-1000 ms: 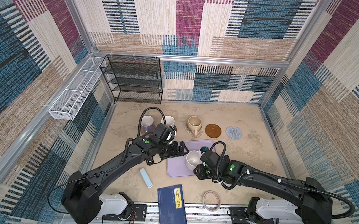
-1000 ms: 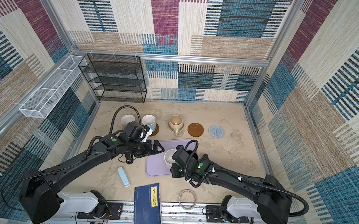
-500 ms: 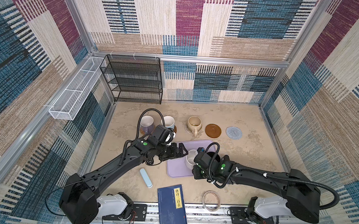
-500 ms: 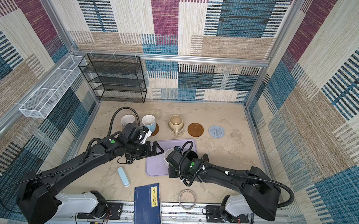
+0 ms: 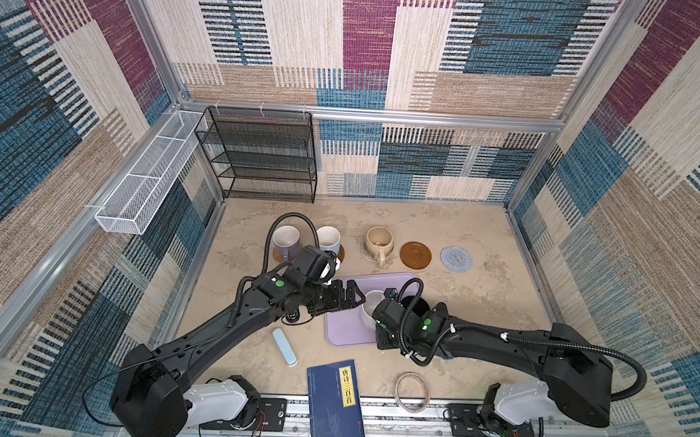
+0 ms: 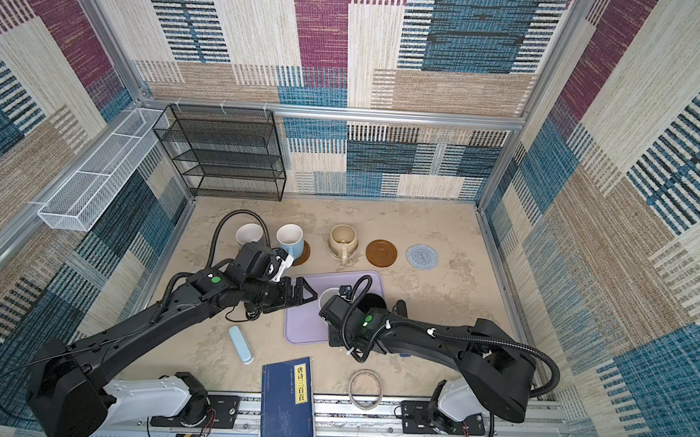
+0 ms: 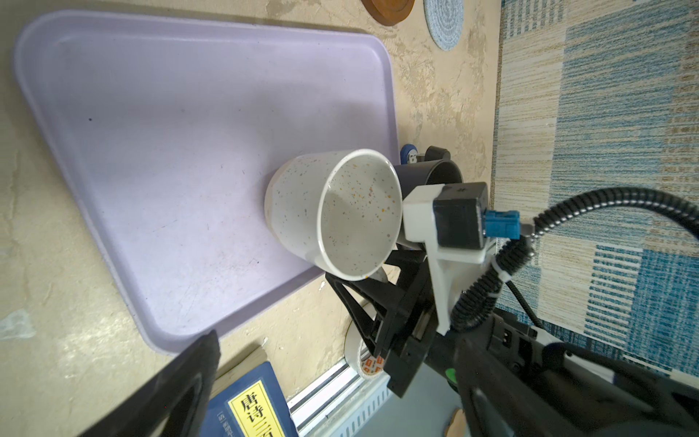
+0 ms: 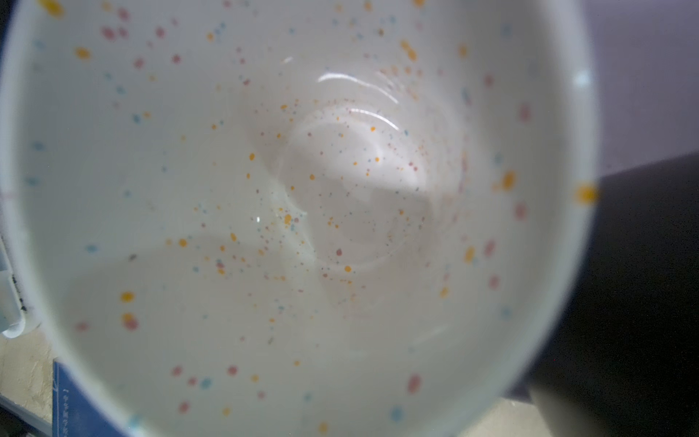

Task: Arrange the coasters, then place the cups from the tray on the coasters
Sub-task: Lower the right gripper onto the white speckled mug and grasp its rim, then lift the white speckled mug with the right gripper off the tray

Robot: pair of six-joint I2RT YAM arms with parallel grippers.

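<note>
1. Cups: 5. Lilac [image 5: 285, 240], light blue [image 5: 328, 239] and beige [image 5: 379, 241] in a row above centre in a top view; speckled white [image 5: 370, 308] and black [image 5: 413, 306] at centre.
2. Coasters: 5. Tan rattan [image 5: 276, 257], dark brown [image 5: 340, 254], whitish lacy [image 5: 363, 251], second dark brown [image 5: 415, 255], grey-blue [image 5: 456, 259].
3. Tray [image 5: 345, 331]: 1.
4. Book [image 5: 335, 401], tape ring [image 5: 411, 392], pale blue case [image 5: 284, 347]: 1 each, lower centre.
5. Black wire rack [image 5: 260, 156]: 1. White wire basket [image 5: 143, 173]: 1. Both upper left.
6. Arms: 2, left arm [image 5: 216, 332] and right arm [image 5: 499, 341].

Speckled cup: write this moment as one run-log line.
speckled cup on tray | right fingers at it, grip unclear | left fingers open
</note>
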